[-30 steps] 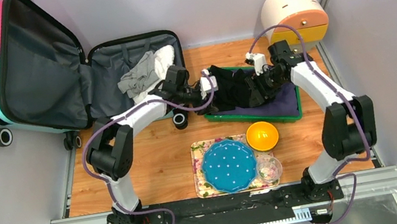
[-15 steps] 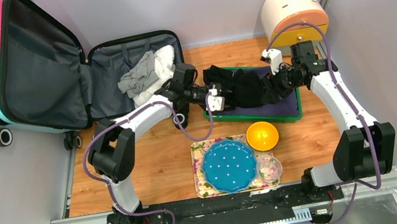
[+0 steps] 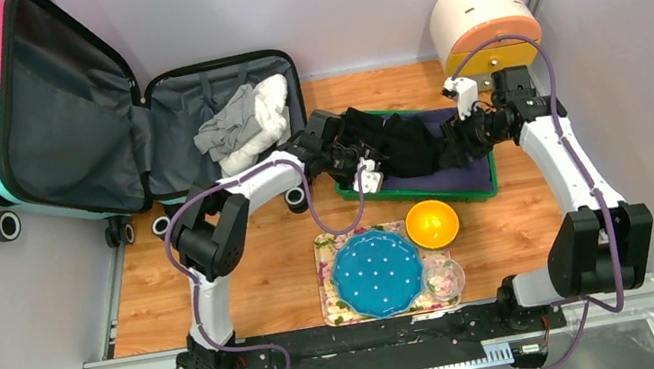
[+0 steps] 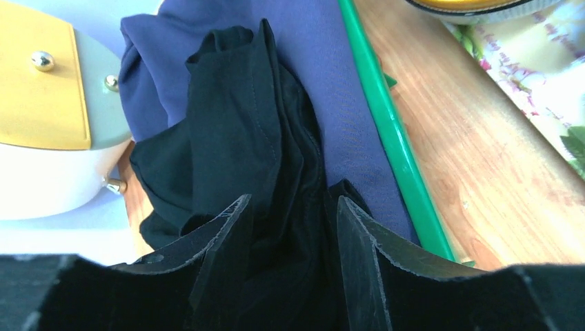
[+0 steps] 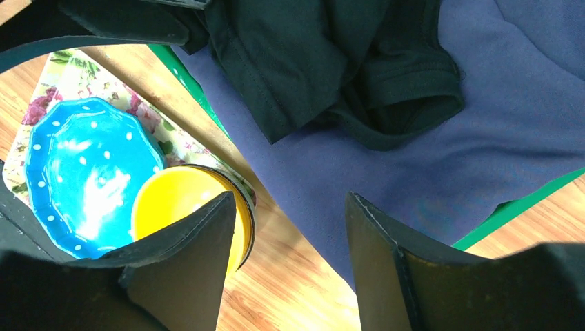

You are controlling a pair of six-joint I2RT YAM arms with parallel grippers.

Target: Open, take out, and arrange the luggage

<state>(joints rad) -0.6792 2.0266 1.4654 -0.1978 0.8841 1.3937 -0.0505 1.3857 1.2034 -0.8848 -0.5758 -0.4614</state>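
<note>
The luggage (image 3: 35,104) lies open at the back left, its pink-and-turquoise lid standing up. Grey and white clothes (image 3: 240,118) are piled in its base. A black garment (image 3: 403,146) (image 4: 241,124) (image 5: 324,62) sits bunched on a navy cloth (image 3: 468,170) (image 4: 331,69) in the green tray (image 3: 416,194). My left gripper (image 3: 368,152) (image 4: 293,200) is at the garment's left end, jaws open, with black cloth lying between the fingers. My right gripper (image 3: 456,143) (image 5: 291,195) hangs open and empty at the garment's right end, over the navy cloth's edge.
A round cream cabinet with yellow drawers (image 3: 481,15) (image 4: 41,158) stands at the back right. In front of the tray are a yellow bowl (image 3: 431,223) (image 5: 172,200), a blue dotted plate (image 3: 377,272) on a floral mat (image 3: 326,246), and a small glass bowl (image 3: 443,278).
My left gripper has pushed rightward from the suitcase's edge onto the black garment. My right arm has drawn back to the right, still at the garment's right end.
</note>
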